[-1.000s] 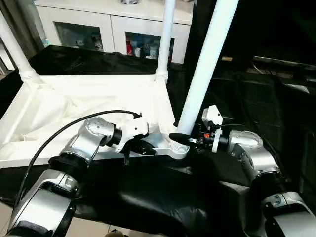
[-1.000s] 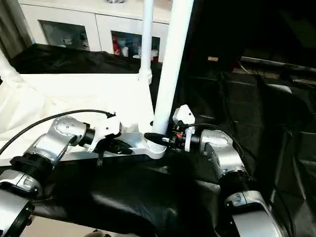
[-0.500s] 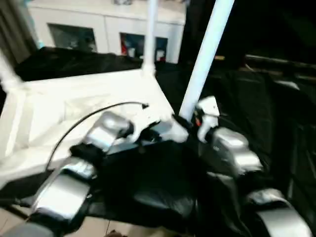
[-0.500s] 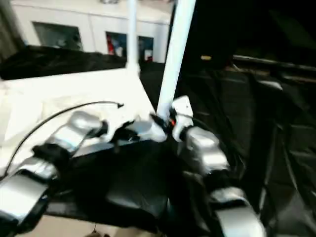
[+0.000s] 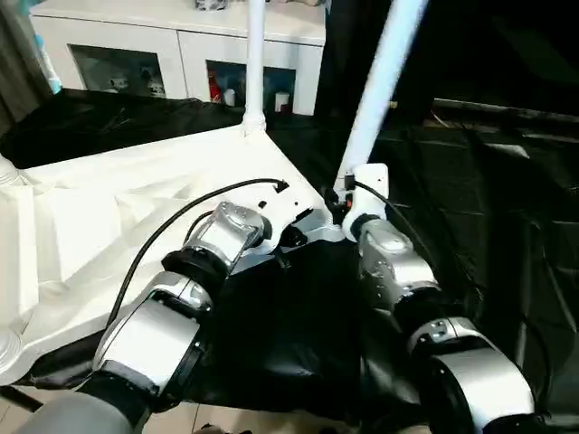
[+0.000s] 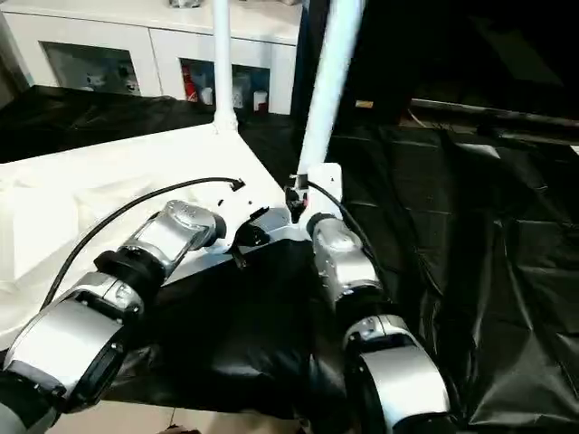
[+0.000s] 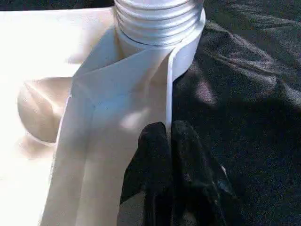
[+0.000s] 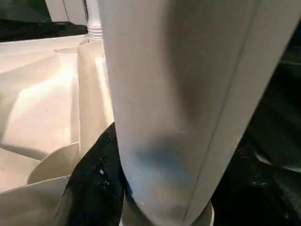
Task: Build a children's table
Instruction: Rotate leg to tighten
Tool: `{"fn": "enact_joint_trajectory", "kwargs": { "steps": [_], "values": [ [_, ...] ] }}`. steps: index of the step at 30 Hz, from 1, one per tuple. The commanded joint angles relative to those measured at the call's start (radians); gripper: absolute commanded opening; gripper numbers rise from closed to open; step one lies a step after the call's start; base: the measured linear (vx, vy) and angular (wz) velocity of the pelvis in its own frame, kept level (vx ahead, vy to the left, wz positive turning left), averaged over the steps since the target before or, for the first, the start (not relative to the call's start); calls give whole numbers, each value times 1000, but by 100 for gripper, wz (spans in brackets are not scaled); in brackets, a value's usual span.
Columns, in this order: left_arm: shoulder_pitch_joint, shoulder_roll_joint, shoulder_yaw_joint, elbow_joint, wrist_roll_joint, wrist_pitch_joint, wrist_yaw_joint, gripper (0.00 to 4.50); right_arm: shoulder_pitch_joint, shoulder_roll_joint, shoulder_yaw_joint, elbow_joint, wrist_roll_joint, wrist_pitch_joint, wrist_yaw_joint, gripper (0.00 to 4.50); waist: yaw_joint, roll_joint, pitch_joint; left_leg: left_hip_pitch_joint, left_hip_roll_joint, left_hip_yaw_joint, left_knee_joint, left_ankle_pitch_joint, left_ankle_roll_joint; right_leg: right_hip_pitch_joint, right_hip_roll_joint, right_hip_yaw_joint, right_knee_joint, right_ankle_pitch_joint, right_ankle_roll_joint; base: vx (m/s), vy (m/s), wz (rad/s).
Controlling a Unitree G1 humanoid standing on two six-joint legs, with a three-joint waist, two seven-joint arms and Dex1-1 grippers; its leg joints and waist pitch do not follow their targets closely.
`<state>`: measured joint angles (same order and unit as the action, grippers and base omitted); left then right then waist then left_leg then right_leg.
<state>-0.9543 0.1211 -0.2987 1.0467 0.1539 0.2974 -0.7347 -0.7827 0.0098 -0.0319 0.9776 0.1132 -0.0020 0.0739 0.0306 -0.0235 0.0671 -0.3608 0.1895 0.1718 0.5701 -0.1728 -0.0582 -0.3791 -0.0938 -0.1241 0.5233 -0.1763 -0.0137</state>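
tabletop [image 5: 109, 208]: white ribbed plastic | leg [image 5: 380, 81]: smooth tapered tube

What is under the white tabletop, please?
A black cloth lies under the tabletop and spreads out past its edges. What supports the cloth beneath is covered, so it cannot be seen.

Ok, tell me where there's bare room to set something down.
Free: the black sheet right of the right arm, and the tabletop underside left of the left arm. Crowded: the near corner socket, where the left pincer pinches the rim and the right pincer holds the leg.
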Motion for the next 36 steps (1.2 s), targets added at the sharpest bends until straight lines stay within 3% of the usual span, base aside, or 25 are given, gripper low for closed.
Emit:
{"fn": "enact_joint_trajectory", "kwargs": {
  "steps": [1,4,5,6,8,9,10,11,12,13,14,15,16,17,18,19,20,21,22,23,24,26,32,34,36],
  "values": [
    [-37,8,19,18,21,3,70,0,60,8,8,104,-11,71,-5,190,-15,21,-46,46,47,-39,-90,-669,-46,6,-70,23,-87,-564,-69,0,0,0],
    [-42,10,19,27,19,-2,65,0,52,6,19,110,-29,67,2,190,-18,21,-38,65,41,-36,-82,-701,-40,-8,-68,7,-108,-612,-50,0,0,0],
    [-43,11,19,28,19,-4,63,0,49,5,25,113,-37,69,4,190,-21,22,-36,64,43,-39,-85,-719,-36,0,-64,-4,-109,-629,-32,0,0,0],
    [-44,12,19,31,19,-5,62,0,45,6,27,117,-41,70,5,190,-21,31,-32,64,52,-41,-99,-763,-43,9,-57,-12,-100,-607,-27,0,0,0],
    [-46,13,19,34,19,-8,63,0,41,8,24,124,-43,68,6,190,-16,39,-34,43,72,-39,-134,-820,-53,40,-44,-4,-48,-503,-48,0,0,0],
    [-46,13,19,35,20,-9,63,0,38,9,22,128,-44,67,5,190,-4,29,-36,34,78,-18,-167,-829,-63,37,-41,35,10,-356,-100,0,0,0],
    [-46,14,19,35,20,-9,62,0,35,9,21,131,-45,67,6,190,-4,13,-42,63,53,-14,-131,-788,-68,6,-56,43,-37,-448,-96,17,-57,14],
    [-46,14,19,34,20,-9,62,0,33,9,21,135,-46,66,7,190,-2,-10,-24,126,-1,-2,-27,-646,-30,-73,-85,15,-149,-773,-39,0,0,0],
    [-46,15,18,34,20,-9,60,0,31,10,23,136,-48,66,10,190,-1,-12,-26,89,-13,-9,11,-432,10,-20,-126,-2,-169,-937,33,0,0,0],
    [-46,15,18,34,21,-10,59,0,29,10,24,136,-49,66,12,190,3,-4,-29,64,-3,-13,-3,-387,20,13,-126,-16,-167,-934,61,59,21,-27],
    [-46,16,18,36,21,-11,58,0,27,10,25,137,-52,66,14,190,-3,31,-32,50,37,-36,-50,-469,8,48,-97,-62,-140,-789,75,96,57,-24],
    [-46,17,17,37,22,-13,56,0,25,10,29,139,-57,66,20,190,5,68,-37,-9,111,-63,-150,-717,-23,115,-54,-26,47,-434,8,96,57,-24],
    [-46,17,17,38,22,-14,55,0,23,9,31,141,-61,66,22,190,10,66,-34,-12,112,-52,-174,-795,-39,94,-31,-8,97,-221,-37,0,0,0],
    [-46,18,17,41,23,-17,53,0,21,9,33,143,-66,63,27,190,-8,31,-40,57,86,-26,-168,-830,-42,29,-28,15,75,-112,-96,81,-44,23],
    [-47,18,17,43,24,-18,52,0,21,10,30,142,-64,61,36,190,13,3,-40,85,29,-16,-87,-679,-75,-20,-83,60,-27,-464,-108,81,-44,23],
    [-46,18,17,43,24,-18,51,0,21,12,26,141,-60,59,43,225,17,-8,-44,75,18,-13,-59,-582,-51,-21,-107,70,-50,-619,-98,98,-78,8],
    [-47,18,16,43,24,-19,51,0,21,13,23,139,-56,58,49,246,31,-20,-50,35,21,-24,-47,-372,0,12,-130,93,-60,-755,-68,0,0,0],
    [-47,18,16,43,24,-19,51,0,21,13,23,139,-56,58,49,260,39,-18,-57,12,29,-27,-60,-277,13,33,-128,97,-46,-710,-65,83,-40,-12],
    [-47,18,16,45,24,-20,50,0,19,14,20,139,-56,57,52,266,44,-6,-65,5,42,-27,-75,-186,12,32,-106,91,-28,-547,-89,84,-30,-7],
    [-48,20,16,48,25,-22,49,0,17,14,19,141,-56,57,54,266,40,1,-72,11,49,-22,-75,-145,10,27,-90,88,-5,-329,-144,95,-38,-7],
    [-48,21,16,48,25,-23,48,0,13,14,19,144,-56,56,56,282,36,5,-69,7,46,-15,-81,-188,12,25,-73,86,4,-228,-192,0,0,0],
    [-48,22,16,47,25,-23,46,0,11,14,17,144,-55,54,60,294,31,6,-67,6,42,-11,-81,-271,-1,28,-71,86,1,-248,-214,0,0,0],
    [-44,29,8,39,29,-31,29,0,-1,7,5,139,-53,40,80,348,28,6,-64,9,44,-10,-83,-322,-11,26,-70,89,-11,-305,-205,0,0,0],
    [-40,35,4,33,31,-38,14,0,-5,4,1,132,-48,30,98,364,30,7,-68,6,46,-10,-83,-284,-13,31,-70,89,-7,-263,-210,0,0,0],
    [-34,41,-1,25,31,-49,-3,0,-3,0,4,111,-43,17,139,384,30,8,-66,9,47,-6,-82,-272,-6,27,-67,91,-6,-230,-221,0,0,0]
  ]
}}
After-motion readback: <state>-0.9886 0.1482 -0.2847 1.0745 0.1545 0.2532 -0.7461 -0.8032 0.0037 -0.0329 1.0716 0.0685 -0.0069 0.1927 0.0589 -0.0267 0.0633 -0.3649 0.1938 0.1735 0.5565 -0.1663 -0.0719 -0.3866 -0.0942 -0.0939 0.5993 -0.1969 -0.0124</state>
